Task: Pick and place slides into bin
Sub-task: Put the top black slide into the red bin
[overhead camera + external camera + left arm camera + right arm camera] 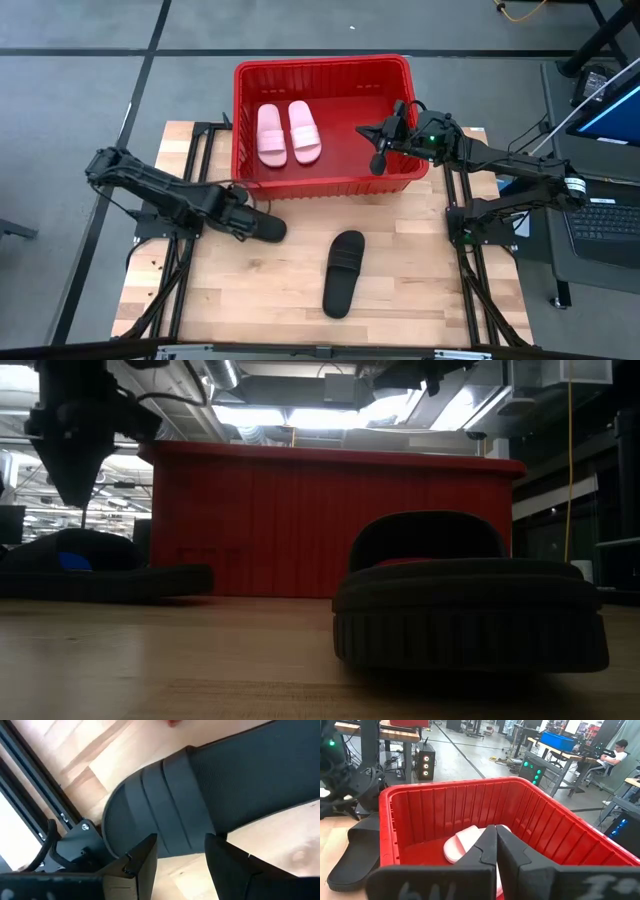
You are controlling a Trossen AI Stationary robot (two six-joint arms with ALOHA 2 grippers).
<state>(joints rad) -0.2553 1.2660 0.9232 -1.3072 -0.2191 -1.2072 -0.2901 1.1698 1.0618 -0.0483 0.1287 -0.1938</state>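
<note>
The red bin (322, 72) stands at the table's far middle, and two pale pink slides (288, 132) lie side by side on its floor. One black slide (343, 273) lies on the wood near the table's middle. A second black slide (266, 228) lies to the left, sole down. My left gripper (181, 839) hangs open just above this slide near its strap (170, 805), pointing steeply down. In the low view there is a gap between the gripper (76, 485) and the slide (100, 570). My right gripper (493, 829) is shut and hovers level over the bin's right part.
Black frame rails (180, 270) run along the table's left and right sides (470, 280). Bare wood (250, 300) lies along the table's near edge. A laptop (610, 215) sits off the table's right. A person (620, 750) sits far off in the room.
</note>
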